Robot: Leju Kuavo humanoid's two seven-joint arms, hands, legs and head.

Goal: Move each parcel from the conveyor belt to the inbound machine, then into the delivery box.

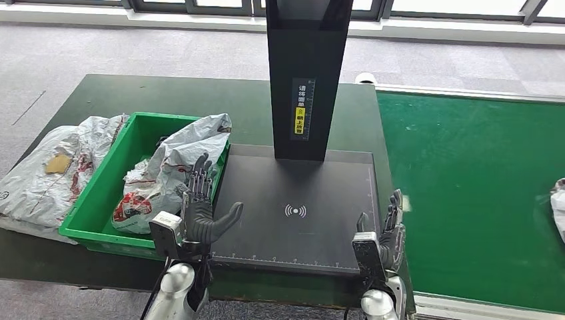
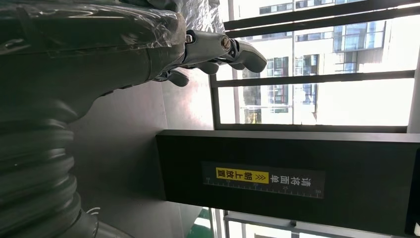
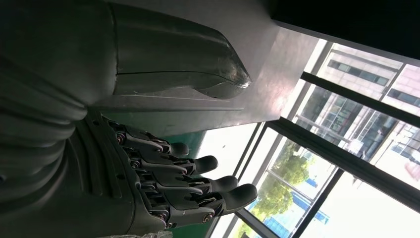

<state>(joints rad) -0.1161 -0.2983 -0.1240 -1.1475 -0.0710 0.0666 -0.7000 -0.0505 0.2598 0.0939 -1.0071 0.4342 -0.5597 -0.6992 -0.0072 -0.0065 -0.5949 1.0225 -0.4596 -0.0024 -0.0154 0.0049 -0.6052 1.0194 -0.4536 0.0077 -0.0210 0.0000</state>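
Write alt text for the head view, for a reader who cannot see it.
Two open robot hands, left and right, hover over the near edge of a bare black scanning platform. A green bin of parcels sits left; a green conveyor belt lies right.

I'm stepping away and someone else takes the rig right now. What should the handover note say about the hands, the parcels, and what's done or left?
Left hand: open, holds nothing, at the platform's left edge beside the green box.
Right hand: open, holds nothing, at the platform's right edge.
Inbound machine platform: no parcel on it.
Green delivery box: holds parcels; another bag lies outside it, on the table.
Left: one parcel shows at the right edge of the conveyor belt, not yet picked up.
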